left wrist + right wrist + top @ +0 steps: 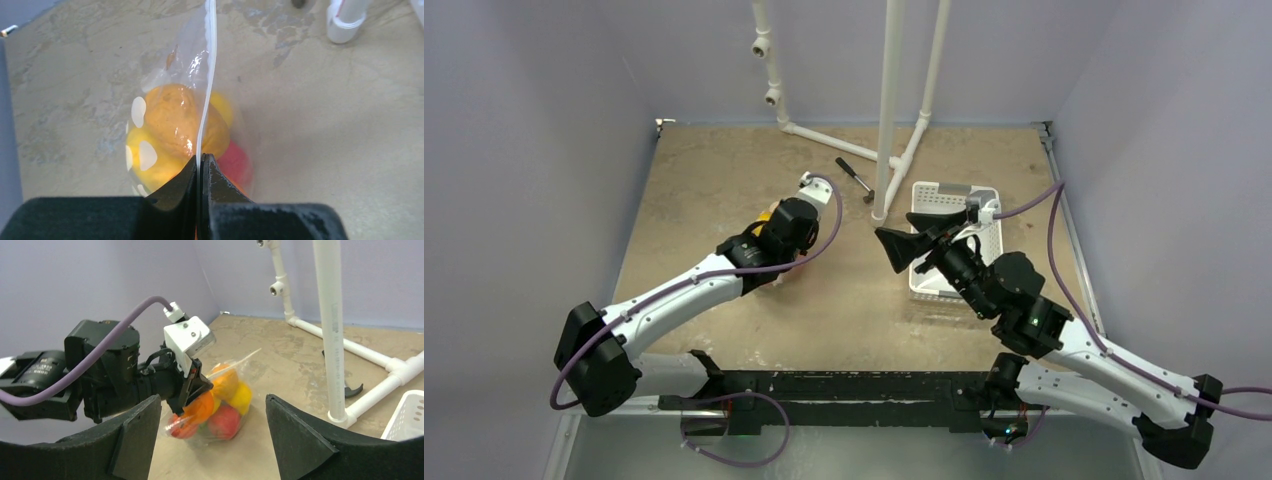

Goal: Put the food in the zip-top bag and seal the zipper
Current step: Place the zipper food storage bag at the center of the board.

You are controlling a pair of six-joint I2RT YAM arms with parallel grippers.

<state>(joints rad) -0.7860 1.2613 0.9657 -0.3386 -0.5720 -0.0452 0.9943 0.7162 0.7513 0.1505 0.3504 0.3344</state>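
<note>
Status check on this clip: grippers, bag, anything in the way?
Left gripper shut on the zipper. Right gripper open, empty, standing off. Food inside zip-top bag; seal unclear. Path clear.

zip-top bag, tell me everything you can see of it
The bag is clear, crinkly plastic, bulging with glossy toy fruits: orange, yellow and red ones show through. Its pale zipper runs along the top edge, and the left gripper is shut on that strip, holding the bag upright. The bottom seems to hang above the table. Nothing else touches it. Whether the zipper is sealed all along cannot be told.
</note>
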